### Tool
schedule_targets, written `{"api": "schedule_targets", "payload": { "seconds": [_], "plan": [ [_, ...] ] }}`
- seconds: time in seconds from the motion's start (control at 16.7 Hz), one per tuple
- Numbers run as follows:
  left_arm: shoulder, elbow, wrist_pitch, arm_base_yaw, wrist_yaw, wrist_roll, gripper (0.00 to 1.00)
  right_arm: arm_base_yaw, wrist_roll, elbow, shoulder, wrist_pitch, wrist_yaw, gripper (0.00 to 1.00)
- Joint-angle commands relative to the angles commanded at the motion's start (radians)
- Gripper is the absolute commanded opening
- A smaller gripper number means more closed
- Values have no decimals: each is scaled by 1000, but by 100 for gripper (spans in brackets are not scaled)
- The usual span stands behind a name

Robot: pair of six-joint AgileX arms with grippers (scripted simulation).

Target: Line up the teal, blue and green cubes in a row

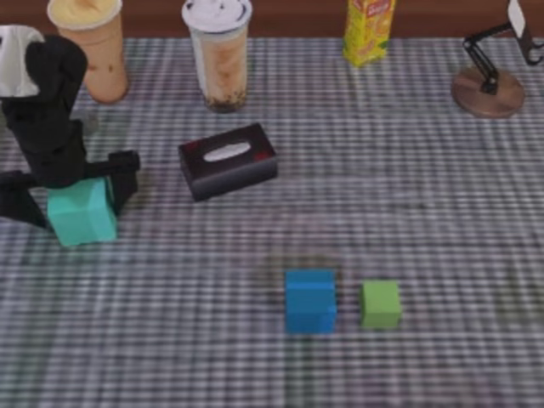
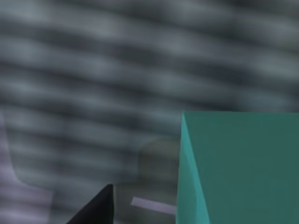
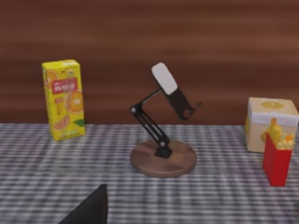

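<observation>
Found the teal cube (image 1: 82, 212) at the table's left, between the left gripper's (image 1: 75, 180) wide-spread fingers, well apart from the blue cube (image 1: 310, 300) and green cube (image 1: 381, 304) near the front. Judged rigid, light and matte; best pinched on opposite flat faces. Could not tell the right gripper's state.

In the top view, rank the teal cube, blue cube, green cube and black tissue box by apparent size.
1. black tissue box
2. teal cube, partly covered by the left gripper
3. blue cube
4. green cube

The box and the teal cube look close in size.
</observation>
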Motion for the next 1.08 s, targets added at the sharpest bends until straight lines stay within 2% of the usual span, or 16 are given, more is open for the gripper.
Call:
{"api": "schedule_targets", "payload": {
  "seconds": [0.6,1.08],
  "plan": [
    [0,0,0,0,0,0,2,0,0,0,0,0,0,100],
    [0,0,0,0,0,0,0,0,0,0,0,0,0,100]
  ]
}}
